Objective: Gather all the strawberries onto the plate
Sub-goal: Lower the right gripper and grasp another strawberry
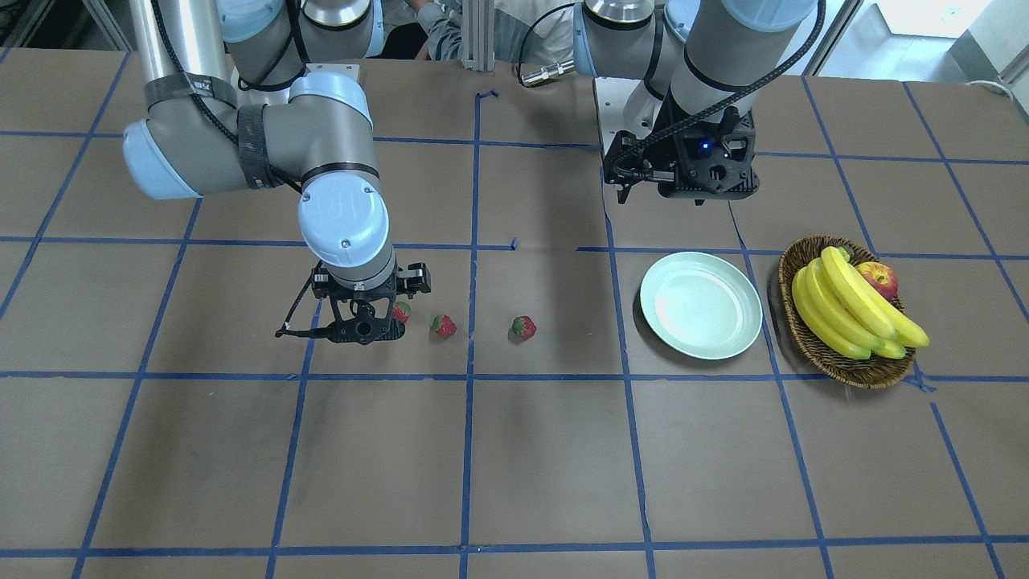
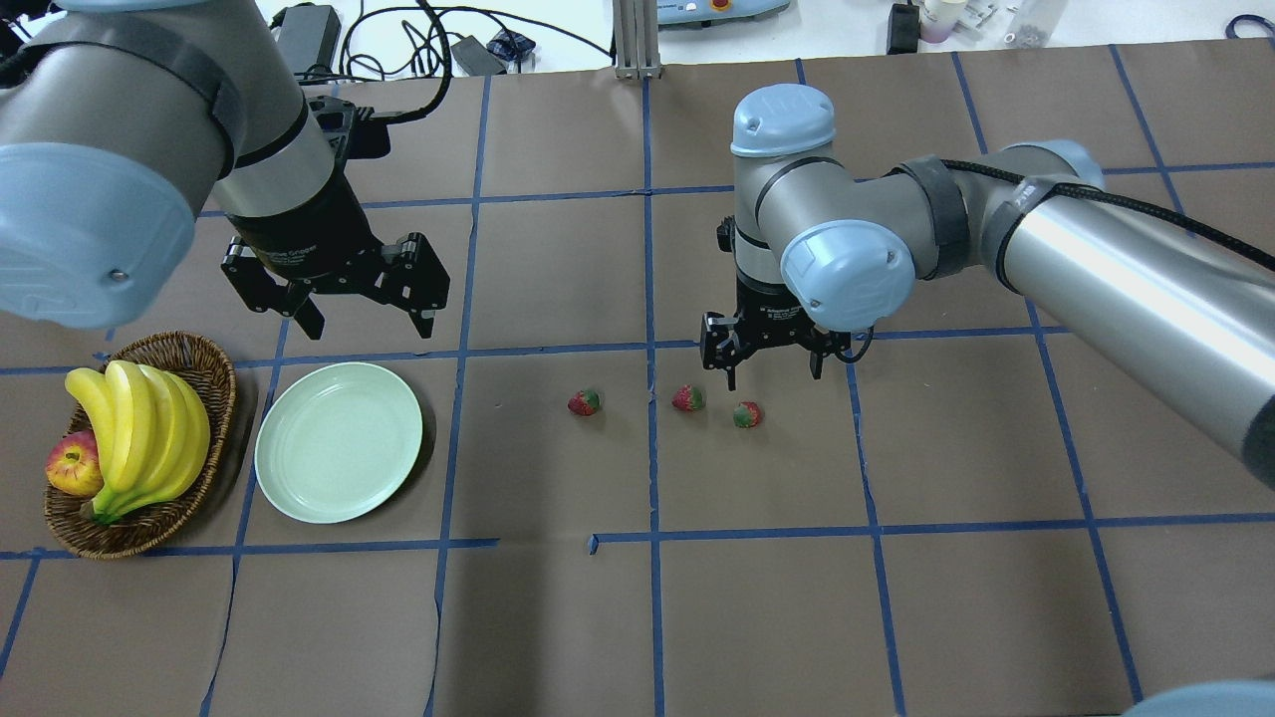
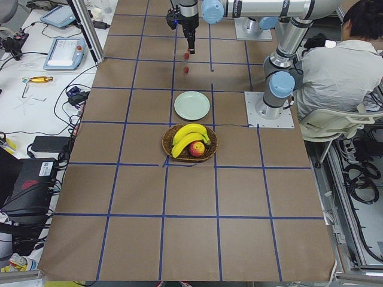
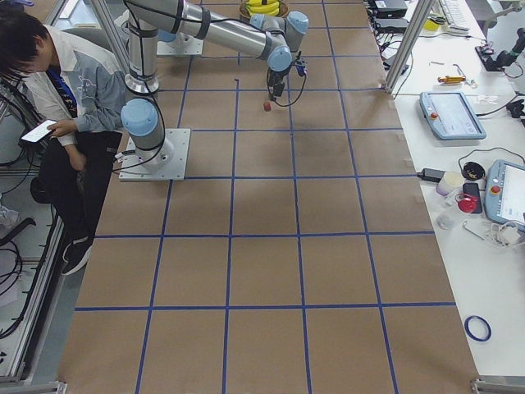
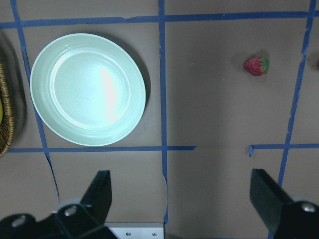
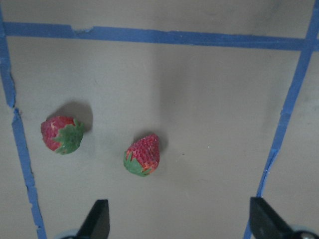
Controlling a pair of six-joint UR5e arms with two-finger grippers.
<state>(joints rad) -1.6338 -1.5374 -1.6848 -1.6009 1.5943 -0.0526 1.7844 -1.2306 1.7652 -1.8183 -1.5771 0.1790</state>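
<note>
Three small red strawberries lie in a row on the brown table: one (image 2: 584,402) (image 1: 523,326), one (image 2: 687,398) (image 1: 443,325) and one (image 2: 747,414) (image 1: 401,311). The pale green plate (image 2: 339,455) (image 1: 701,305) (image 5: 88,89) holds nothing. My right gripper (image 2: 773,370) (image 1: 362,326) is open and hovers low, just on the robot's side of the rightmost two strawberries (image 6: 62,134) (image 6: 142,155); its fingers touch neither. My left gripper (image 2: 371,324) (image 5: 182,199) is open and empty, above the table behind the plate. Its wrist view also shows one strawberry (image 5: 256,65).
A brown wicker basket (image 2: 221,390) (image 1: 804,331) with bananas (image 2: 139,428) and a red-yellow apple (image 2: 72,466) stands beside the plate, on its outer side. Blue tape lines grid the table. A seated person (image 3: 341,66) (image 4: 49,82) is behind the robot's base.
</note>
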